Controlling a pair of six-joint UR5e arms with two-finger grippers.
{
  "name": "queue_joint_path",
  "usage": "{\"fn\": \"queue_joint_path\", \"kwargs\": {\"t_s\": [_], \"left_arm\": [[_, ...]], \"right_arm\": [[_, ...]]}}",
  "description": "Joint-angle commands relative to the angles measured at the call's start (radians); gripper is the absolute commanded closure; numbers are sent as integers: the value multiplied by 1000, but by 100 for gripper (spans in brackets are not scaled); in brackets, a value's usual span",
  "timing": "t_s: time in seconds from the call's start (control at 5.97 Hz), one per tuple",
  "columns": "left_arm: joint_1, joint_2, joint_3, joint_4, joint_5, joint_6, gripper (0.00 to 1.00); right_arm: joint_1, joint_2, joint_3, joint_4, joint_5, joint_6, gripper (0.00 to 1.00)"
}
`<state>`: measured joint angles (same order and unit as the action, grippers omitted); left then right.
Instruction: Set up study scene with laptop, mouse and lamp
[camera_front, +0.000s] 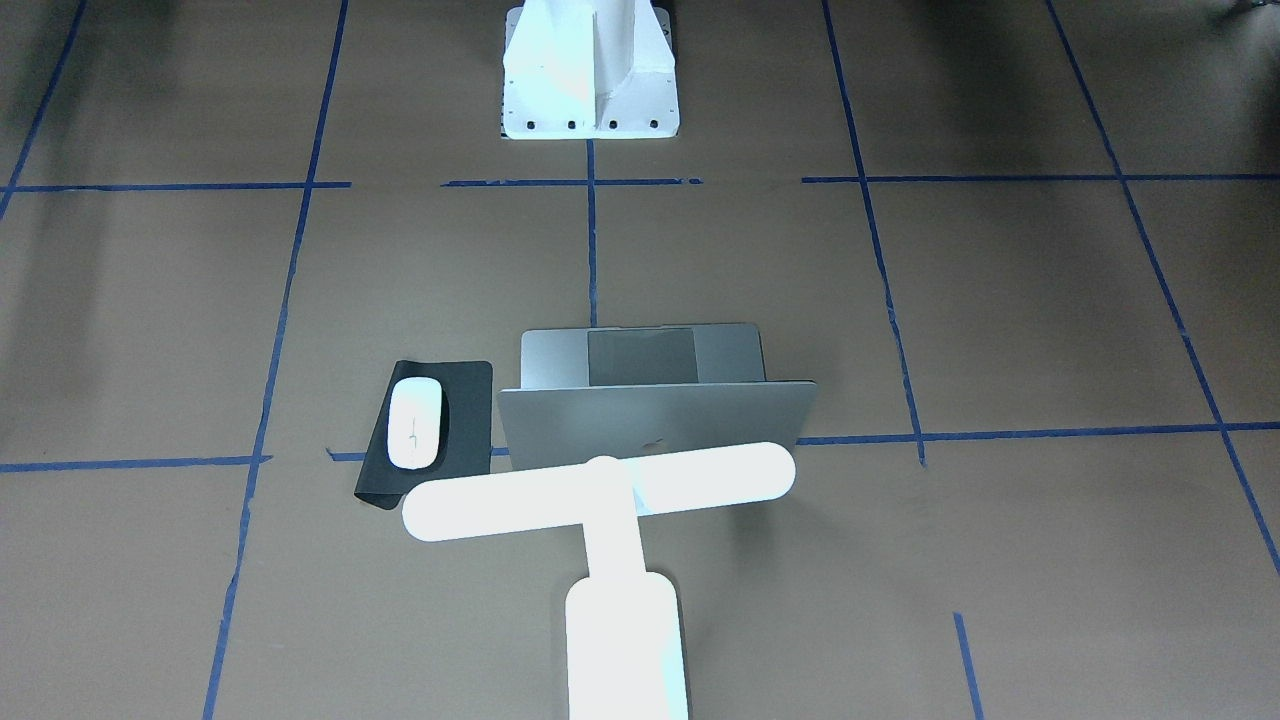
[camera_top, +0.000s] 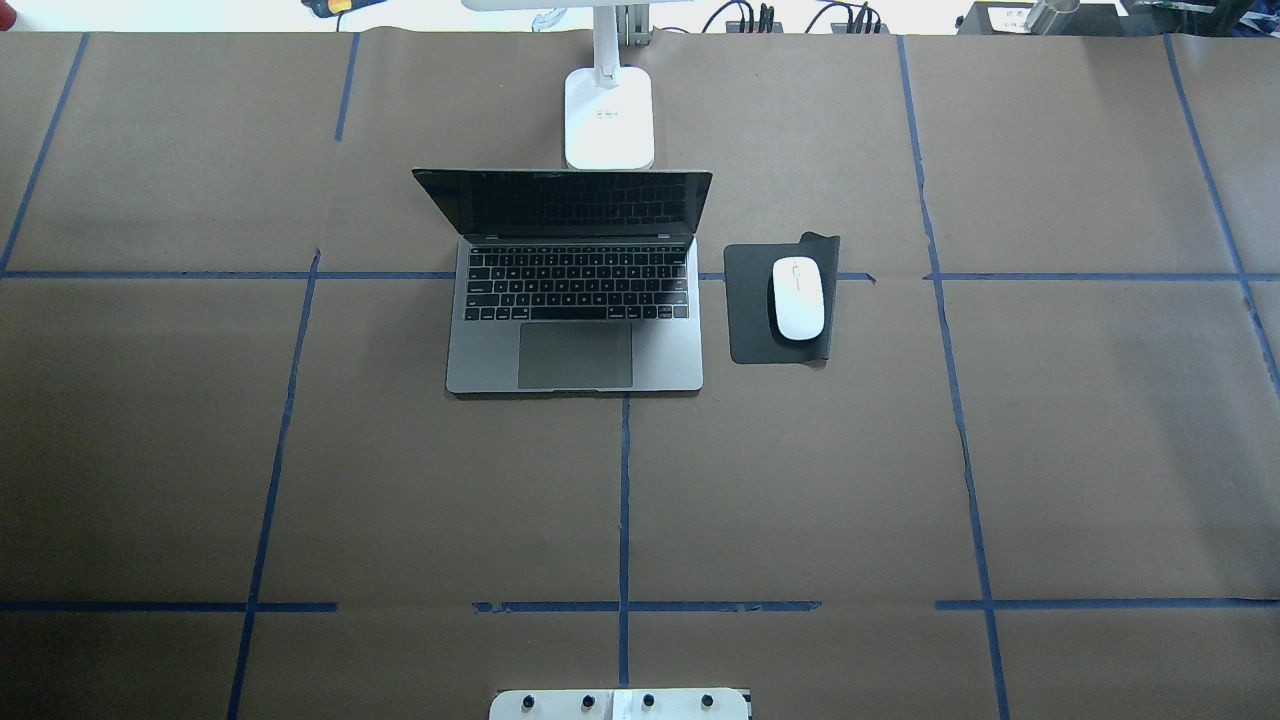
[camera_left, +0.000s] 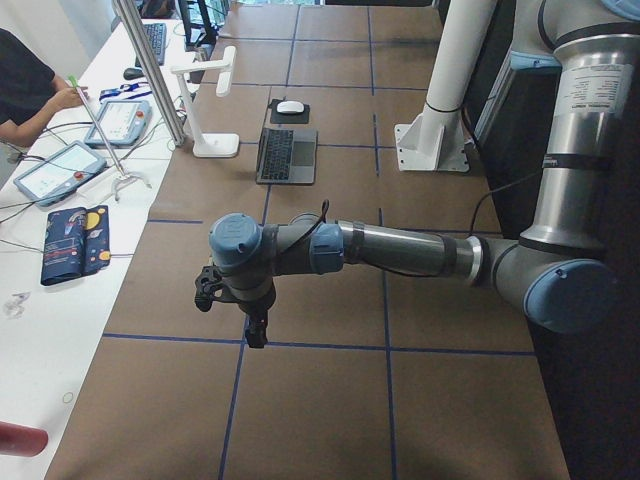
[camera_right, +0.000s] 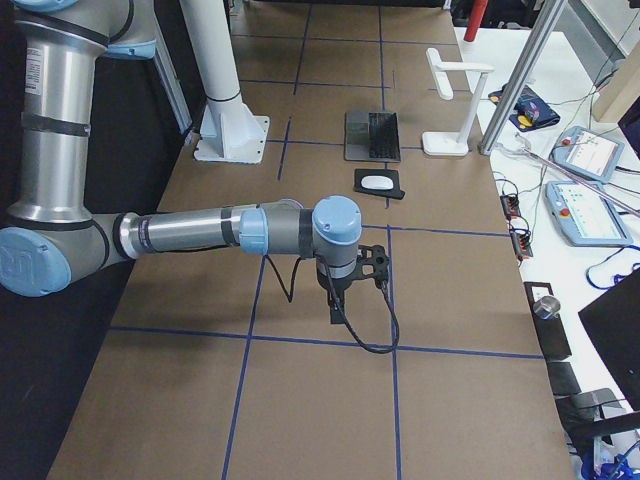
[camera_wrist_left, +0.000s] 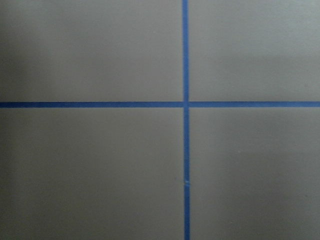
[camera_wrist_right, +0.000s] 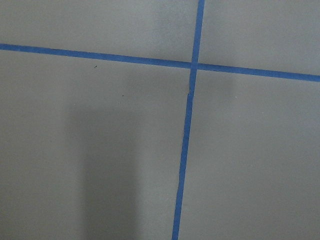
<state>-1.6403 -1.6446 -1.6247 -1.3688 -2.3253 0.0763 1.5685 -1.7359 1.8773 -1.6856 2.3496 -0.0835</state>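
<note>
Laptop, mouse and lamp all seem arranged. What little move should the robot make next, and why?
Probably only draw the left arm and right arm back to rest. The laptop stands open, the mouse lies on its mat, and the lamp stands behind the screen, so nothing seems left to place.

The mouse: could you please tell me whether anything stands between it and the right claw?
Nothing visible does. In the exterior right view the right claw hangs above the table, and only brown paper and blue tape lie between it and the mouse on its black mat; the laptop sits beyond.
</note>
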Motion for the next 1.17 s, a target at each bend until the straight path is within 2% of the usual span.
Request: {"fn": "queue_joint_path", "kwargs": {"t_s": [0.0, 0.17, 0.5, 1.0], "left_arm": [[3, 5, -23, 7, 20, -13, 0], [3, 31, -53, 8, 20, -6, 0], [5, 49, -76, -6, 18, -3, 0], [77, 51, -67, -7, 18, -13, 0]], "right_arm": [[-4, 2, -15, 1, 7, -9, 0], [-5, 4, -21, 1, 7, -7, 0], [-8, 100, -151, 9, 10, -7, 0], [-8, 101, -147, 9, 14, -10, 0]]}}
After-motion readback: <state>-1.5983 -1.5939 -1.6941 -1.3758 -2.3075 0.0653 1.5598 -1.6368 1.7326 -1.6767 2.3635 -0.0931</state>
